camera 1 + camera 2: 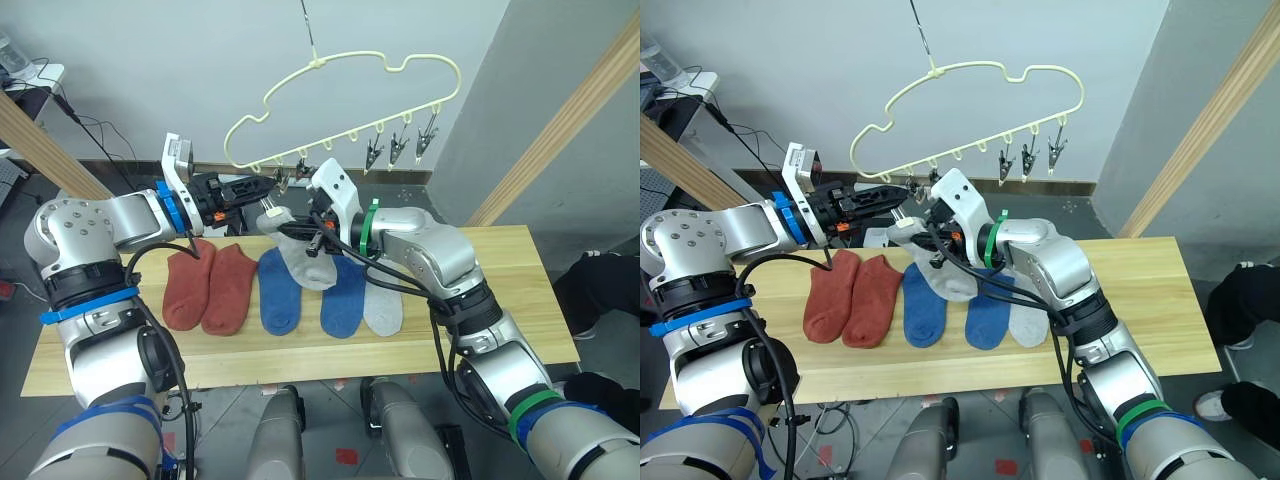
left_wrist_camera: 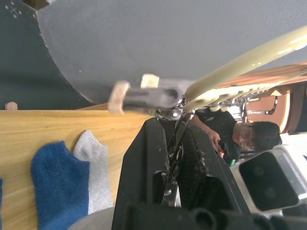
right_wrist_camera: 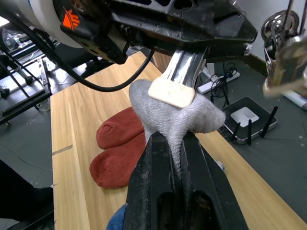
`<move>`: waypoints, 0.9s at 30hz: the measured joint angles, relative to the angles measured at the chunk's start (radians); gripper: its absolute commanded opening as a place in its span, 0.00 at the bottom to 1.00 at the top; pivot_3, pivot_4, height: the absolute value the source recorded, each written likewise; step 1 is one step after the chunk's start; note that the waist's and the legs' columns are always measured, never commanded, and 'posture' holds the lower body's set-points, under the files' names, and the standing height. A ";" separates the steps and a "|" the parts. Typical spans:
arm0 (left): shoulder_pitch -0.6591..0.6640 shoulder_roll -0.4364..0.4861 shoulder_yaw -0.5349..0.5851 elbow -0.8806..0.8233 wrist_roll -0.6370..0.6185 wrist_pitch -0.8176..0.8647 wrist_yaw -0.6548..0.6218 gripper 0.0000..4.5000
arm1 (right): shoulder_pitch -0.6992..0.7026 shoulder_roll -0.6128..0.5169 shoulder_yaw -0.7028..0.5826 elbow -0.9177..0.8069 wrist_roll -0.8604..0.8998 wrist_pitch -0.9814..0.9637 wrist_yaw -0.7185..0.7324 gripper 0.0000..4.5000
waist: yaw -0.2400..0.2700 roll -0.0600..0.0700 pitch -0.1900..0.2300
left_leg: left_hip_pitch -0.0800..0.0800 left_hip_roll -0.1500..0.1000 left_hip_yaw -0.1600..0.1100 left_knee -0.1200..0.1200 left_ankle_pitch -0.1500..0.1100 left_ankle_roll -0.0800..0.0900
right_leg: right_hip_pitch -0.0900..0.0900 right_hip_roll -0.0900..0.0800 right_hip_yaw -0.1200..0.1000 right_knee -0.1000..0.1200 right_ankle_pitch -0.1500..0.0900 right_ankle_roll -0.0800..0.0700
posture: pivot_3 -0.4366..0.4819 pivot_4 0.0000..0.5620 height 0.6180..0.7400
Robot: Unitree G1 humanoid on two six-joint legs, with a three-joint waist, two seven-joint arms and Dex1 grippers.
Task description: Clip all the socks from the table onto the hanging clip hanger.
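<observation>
The clip hanger [image 1: 345,105] hangs above the counter [image 1: 500,300] and serves as the landmark here. Farthest to its left and below it, two rust-red socks [image 1: 208,288] lie flat side by side on the counter, toes toward the robot. Next to them, still below the hanger, lies a blue sock [image 1: 279,293].

At the hanger's lower left end, the left gripper [image 1: 268,185] reaches in level with the row of clips. Its fingers [image 2: 158,158] are pressed together on a metal clip [image 2: 144,97] with pale pads, as the left wrist view shows.

Just below that same end of the hanger, the right gripper [image 3: 175,143] holds a light grey sock [image 1: 300,255] lifted off the counter. Its fingers [image 3: 153,177] pinch the sock's bunched fabric, and the fabric's upper edge touches the padded clip in the right wrist view. The rest of this sock drapes down toward the counter over the blue socks.

Below the middle of the hanger lies a second blue sock [image 1: 343,298], and just right of it a second light grey sock [image 1: 383,308], both flat on the counter. Under the hanger's right part hang three more small clips [image 1: 400,148], with nothing in them.
</observation>
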 measured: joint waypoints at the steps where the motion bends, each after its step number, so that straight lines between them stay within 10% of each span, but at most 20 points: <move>1: 0.002 0.001 -0.001 -0.002 0.000 -0.003 -0.002 0.21 | -0.003 0.000 0.000 0.004 0.000 0.000 0.000 0.00 | 0.000 0.000 0.000 | 0.000 0.000 0.000 0.000 0.000 0.000 | 0.000 0.000 0.000 0.000 0.000 0.000 | 0.45 0.60 1.00; 13: 0.013 0.002 0.004 -0.007 -0.003 0.025 0.010 0.96 | -0.013 0.022 -0.007 0.047 -0.015 -0.019 -0.029 0.00 | 0.001 0.000 0.000 | -0.009 0.000 0.000 0.001 0.000 0.000 | -0.009 0.000 0.000 0.002 0.001 -0.002 | 0.46 0.59 1.00; 27: 0.326 0.000 -0.068 -0.487 0.042 -0.206 0.097 1.00 | 0.075 -0.015 -0.014 -0.036 -0.032 -0.026 -0.068 0.97 | 0.022 0.000 0.000 | -0.010 0.001 -0.002 0.001 0.002 -0.004 | -0.009 -0.002 0.000 0.001 0.000 -0.001 | 0.47 0.60 1.00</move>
